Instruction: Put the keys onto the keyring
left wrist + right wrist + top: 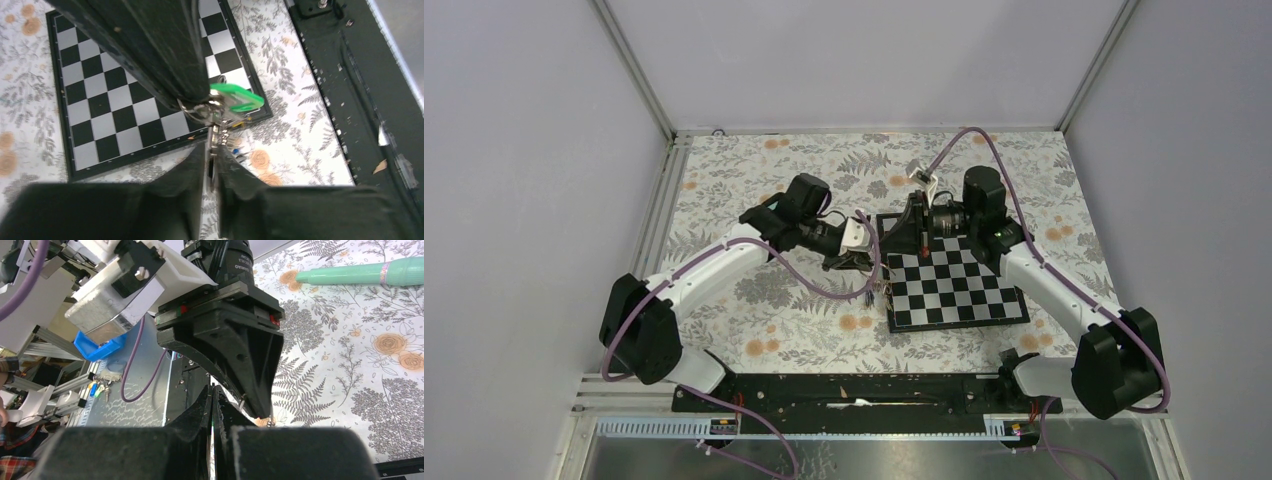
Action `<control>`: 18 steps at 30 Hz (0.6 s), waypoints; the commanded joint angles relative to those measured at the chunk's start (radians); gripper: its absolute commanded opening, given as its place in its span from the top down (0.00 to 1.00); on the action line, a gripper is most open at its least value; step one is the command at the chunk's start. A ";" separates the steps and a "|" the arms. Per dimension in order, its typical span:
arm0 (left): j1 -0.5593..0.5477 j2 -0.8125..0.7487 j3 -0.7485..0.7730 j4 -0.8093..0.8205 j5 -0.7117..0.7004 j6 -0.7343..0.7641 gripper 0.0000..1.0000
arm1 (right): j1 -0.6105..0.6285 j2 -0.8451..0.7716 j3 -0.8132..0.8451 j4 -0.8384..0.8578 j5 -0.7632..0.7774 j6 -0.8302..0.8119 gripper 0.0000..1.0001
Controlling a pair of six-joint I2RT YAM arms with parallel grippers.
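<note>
My two grippers meet above the left edge of the chessboard point(964, 290). My left gripper point(212, 150) is shut on thin silvery metal of the keyring point(202, 107), which bears small blue and yellow keys point(236, 150) hanging below. My right gripper point(212, 390) is shut on the green-headed key point(237, 97); its black finger point(165, 50) comes down from above, and the green head sticks out at its tip, right against the ring. In the top view the left gripper point(864, 262) and right gripper point(890, 252) touch tips. The black-headed key is not visible.
The chessboard point(100, 100) lies on the floral tablecloth below the grippers. A long teal stick point(360, 272) lies on the cloth at the far side. The black base rail point(854, 390) runs along the near edge. The left gripper's body point(235, 340) takes up the upper middle of the right wrist view.
</note>
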 commanded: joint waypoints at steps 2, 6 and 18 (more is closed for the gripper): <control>-0.001 -0.032 0.048 -0.007 -0.057 0.037 1.00 | -0.037 -0.041 0.015 -0.009 -0.026 -0.055 1.00; -0.001 -0.091 0.053 -0.085 -0.179 0.099 1.00 | -0.056 -0.058 0.079 -0.351 0.031 -0.353 1.00; -0.001 -0.104 0.182 -0.170 -0.318 0.073 1.00 | -0.054 -0.080 0.025 -0.553 0.161 -0.608 0.97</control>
